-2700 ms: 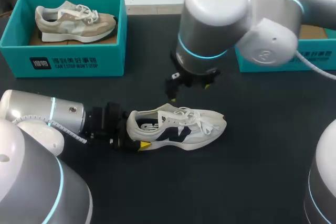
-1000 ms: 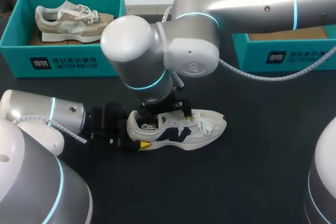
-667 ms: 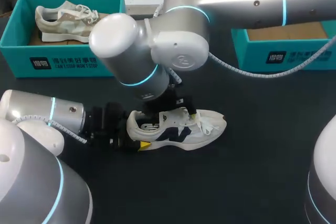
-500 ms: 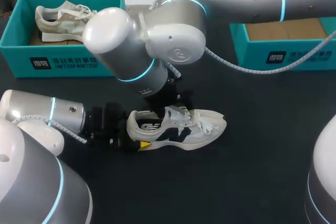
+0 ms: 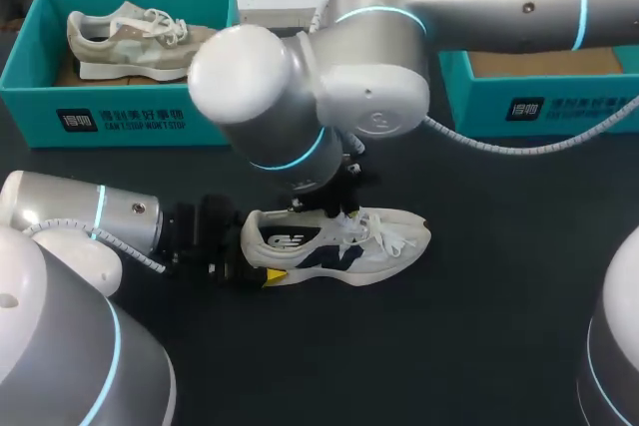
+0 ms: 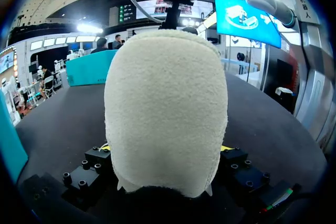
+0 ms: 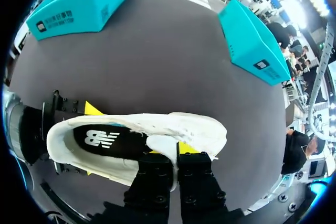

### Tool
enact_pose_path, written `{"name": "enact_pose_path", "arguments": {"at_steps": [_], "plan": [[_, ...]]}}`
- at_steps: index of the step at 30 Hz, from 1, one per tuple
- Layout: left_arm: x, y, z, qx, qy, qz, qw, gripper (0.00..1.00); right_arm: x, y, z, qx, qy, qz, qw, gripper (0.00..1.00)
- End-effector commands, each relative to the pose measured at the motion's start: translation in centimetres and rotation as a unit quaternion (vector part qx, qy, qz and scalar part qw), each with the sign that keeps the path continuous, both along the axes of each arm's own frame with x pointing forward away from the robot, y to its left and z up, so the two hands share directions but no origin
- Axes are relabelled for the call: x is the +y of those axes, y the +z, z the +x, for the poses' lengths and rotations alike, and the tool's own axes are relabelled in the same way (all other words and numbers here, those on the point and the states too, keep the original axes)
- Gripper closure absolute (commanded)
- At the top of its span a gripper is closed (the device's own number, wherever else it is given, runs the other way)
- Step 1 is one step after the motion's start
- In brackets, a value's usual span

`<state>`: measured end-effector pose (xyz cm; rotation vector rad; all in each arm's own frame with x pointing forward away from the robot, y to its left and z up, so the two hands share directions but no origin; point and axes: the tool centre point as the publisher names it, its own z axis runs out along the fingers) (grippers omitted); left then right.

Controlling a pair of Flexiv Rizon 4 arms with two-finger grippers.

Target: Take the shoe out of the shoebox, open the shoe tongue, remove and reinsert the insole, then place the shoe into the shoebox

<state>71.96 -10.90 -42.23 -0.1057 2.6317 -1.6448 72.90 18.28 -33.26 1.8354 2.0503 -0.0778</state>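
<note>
The shoe (image 5: 339, 241) lies on the counter (image 5: 479, 326), out of its box, heel toward 9 o'clock and toe toward 3. The left end effector (image 6: 165, 148) is clamped on the heel from both sides. The right end effector (image 7: 174, 153) stands over the throat, its fingers together on the tongue (image 7: 163, 148).

The step in hand looks to be opening the tongue. It should be drawn up and toward the toe at 3 o'clock, gently, against the steady heel grip and free of the laces, until the dark insole (image 7: 105, 139) lies fully exposed. The open shoebox (image 5: 539, 107) waits at 2 o'clock.
</note>
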Motion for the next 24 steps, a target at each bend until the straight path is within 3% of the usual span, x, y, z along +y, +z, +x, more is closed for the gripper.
{"name": "enact_pose_path", "arguments": {"at_steps": [1,9,24], "plan": [[-0.2,-0.4,-0.4,-0.001,0.002,0.001,1.000,1.00,-3.4,0.9,0.2,0.004,0.023,0.065,0.998,1.00],[-0.2,-0.4,-0.4,-0.001,0.002,0.001,1.000,1.00,-6.7,0.9,1.3,0.009,0.048,0.059,0.997,1.00],[-0.2,-0.4,-0.4,-0.001,0.002,0.001,1.000,1.00,-10.5,-5.2,2.2,0.007,0.087,0.054,0.995,1.00]]}}
